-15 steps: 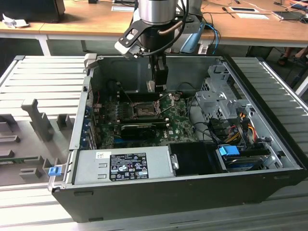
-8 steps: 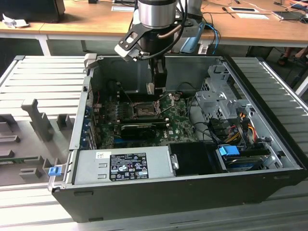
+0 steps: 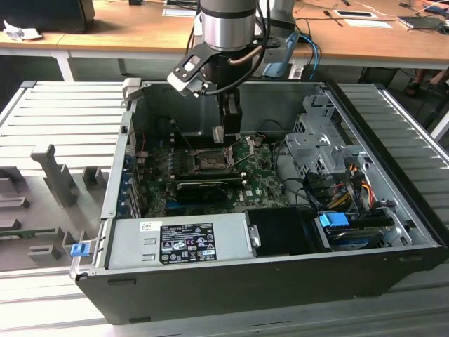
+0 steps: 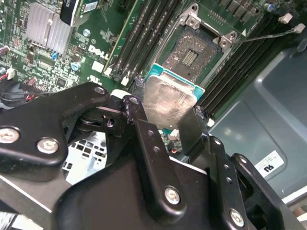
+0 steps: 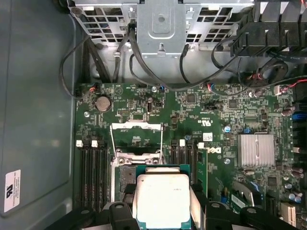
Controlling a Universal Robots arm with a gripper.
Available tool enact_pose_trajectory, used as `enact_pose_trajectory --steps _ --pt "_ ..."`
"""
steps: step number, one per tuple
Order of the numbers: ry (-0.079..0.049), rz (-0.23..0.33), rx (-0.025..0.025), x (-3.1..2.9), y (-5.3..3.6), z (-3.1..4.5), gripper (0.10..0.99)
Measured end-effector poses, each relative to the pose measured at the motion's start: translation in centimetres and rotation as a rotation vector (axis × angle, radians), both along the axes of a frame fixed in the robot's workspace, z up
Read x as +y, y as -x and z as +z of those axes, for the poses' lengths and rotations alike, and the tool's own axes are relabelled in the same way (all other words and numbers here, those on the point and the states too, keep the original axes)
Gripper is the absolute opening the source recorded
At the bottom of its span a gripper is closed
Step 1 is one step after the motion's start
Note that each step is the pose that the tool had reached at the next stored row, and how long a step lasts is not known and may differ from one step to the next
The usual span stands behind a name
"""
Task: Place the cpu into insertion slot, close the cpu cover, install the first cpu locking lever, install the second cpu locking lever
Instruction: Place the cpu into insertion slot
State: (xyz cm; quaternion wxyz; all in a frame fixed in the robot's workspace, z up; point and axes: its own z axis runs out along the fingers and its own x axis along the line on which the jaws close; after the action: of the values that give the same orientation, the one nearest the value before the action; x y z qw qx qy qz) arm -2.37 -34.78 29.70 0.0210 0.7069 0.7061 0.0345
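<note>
cpu (image 4: 169,98) is clamped by the tool (image 4: 167,115), with the fingers (image 4: 144,132) pressed on two opposite edges and the metal face turned up toward the wrist. It is held over the insertion slot (image 4: 191,52) and is not seated. The pin field is left exposed. cpu cover (image 5: 136,125) is swung open. Everything is inside the open computer case (image 3: 393,210).

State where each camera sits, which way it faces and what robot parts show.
Exterior view: off the arm, looking down into the case; arm and gripper show.
First wrist view: on the arm, facing the motherboard; gripper shows.
Second wrist view: on the arm, slanted toward the socket; gripper shows.
Both wrist views share the cpu.
</note>
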Motion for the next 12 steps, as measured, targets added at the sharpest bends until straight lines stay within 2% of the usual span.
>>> enact_pose_trajectory --steps 2,6,12 --pt "0.0 -0.001 -0.0002 0.0 0.02 -0.38 0.525" --pt "-0.001 -0.001 -0.0022 0.0 0.02 -0.69 0.525" --pt "-0.001 -0.001 -0.0023 0.0 0.11 -1.2 0.525"
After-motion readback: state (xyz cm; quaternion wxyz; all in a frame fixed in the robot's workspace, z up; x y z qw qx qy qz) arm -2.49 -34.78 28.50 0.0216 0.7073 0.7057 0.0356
